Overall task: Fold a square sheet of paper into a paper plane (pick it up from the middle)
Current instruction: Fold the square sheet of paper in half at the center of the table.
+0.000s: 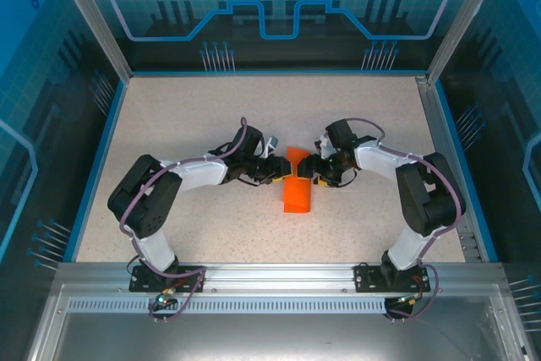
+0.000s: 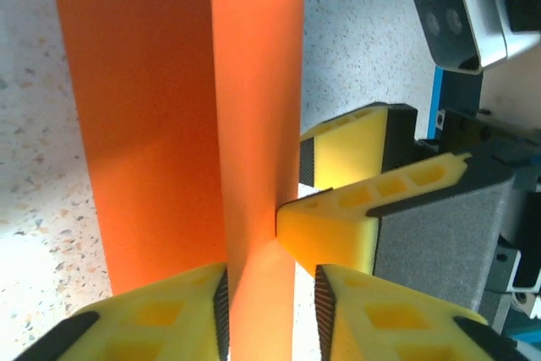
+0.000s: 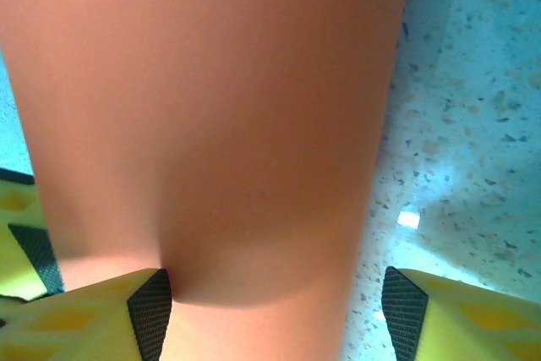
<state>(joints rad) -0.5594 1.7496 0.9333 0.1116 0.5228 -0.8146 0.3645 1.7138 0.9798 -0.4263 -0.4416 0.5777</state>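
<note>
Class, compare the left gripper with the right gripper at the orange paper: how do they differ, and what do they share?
The left gripper has jaws set narrowly about a raised fold of the square sheet of paper; the right gripper has jaws spread much wider. The left gripper reaches in from the paper's left, the right gripper from its right. Both have yellow fingers and straddle the paper.

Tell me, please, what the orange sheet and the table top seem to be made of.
The orange sheet looks like thin matte paper, going by its sharp fold. The table top is speckled beige, perhaps laminate or composite; faint glare suggests smooth finish.
</note>
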